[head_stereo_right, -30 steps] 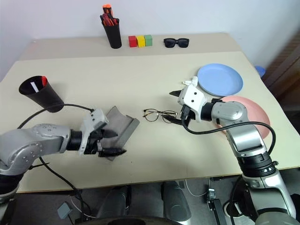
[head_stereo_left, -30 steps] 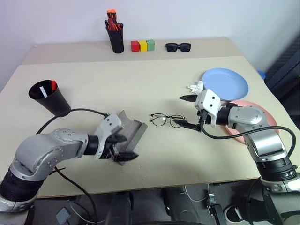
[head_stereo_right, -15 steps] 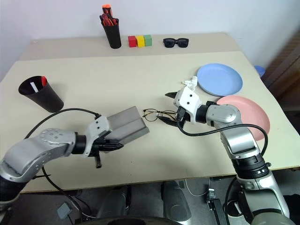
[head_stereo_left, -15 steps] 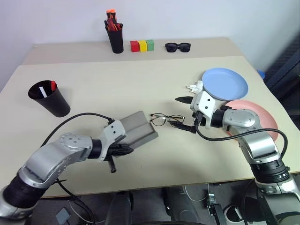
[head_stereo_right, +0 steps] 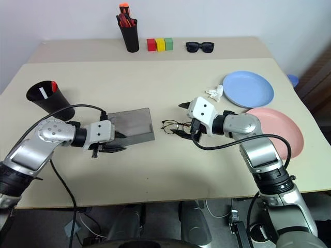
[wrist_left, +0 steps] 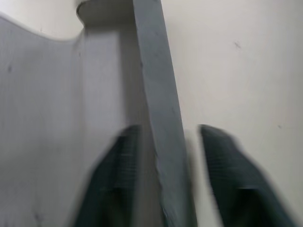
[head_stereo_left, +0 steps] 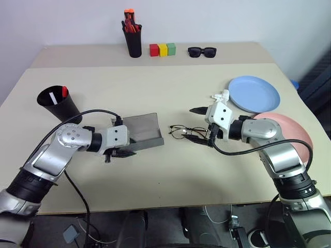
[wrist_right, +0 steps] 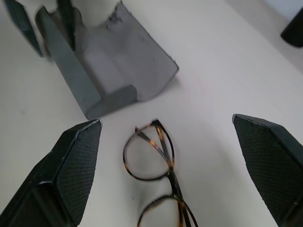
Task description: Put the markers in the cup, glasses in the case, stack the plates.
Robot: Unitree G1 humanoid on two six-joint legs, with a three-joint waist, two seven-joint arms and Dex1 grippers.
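The grey case (head_stereo_left: 140, 133) lies open on the table, hollow side up. My left gripper (head_stereo_left: 121, 151) is open at its near edge, one finger inside the wall (wrist_left: 158, 118) and one outside. The thin-framed glasses (wrist_right: 152, 158) lie just right of the case, and my right gripper (head_stereo_left: 199, 125) hangs wide open over them, its fingers (wrist_right: 265, 161) on either side. The black cup (head_stereo_left: 59, 106) at the left holds the red and white markers (head_stereo_left: 64, 92). At the right lie the two plates, one blue (head_stereo_left: 254, 94) and one pink (head_stereo_left: 290, 140), side by side.
At the back edge stand a black pen holder (head_stereo_left: 134, 42) with orange-tipped pens, three coloured blocks (head_stereo_left: 163, 49) and black sunglasses (head_stereo_left: 201, 51). A small white crumpled object (head_stereo_left: 219, 96) sits beside the blue plate. My left arm's cable (head_stereo_left: 83, 118) loops over the table.
My left wrist has rolled and moved forward. The case has gone from tilted to lying flat with its hollow up. The left fingers shut, then parted. The right gripper has stayed over the glasses.
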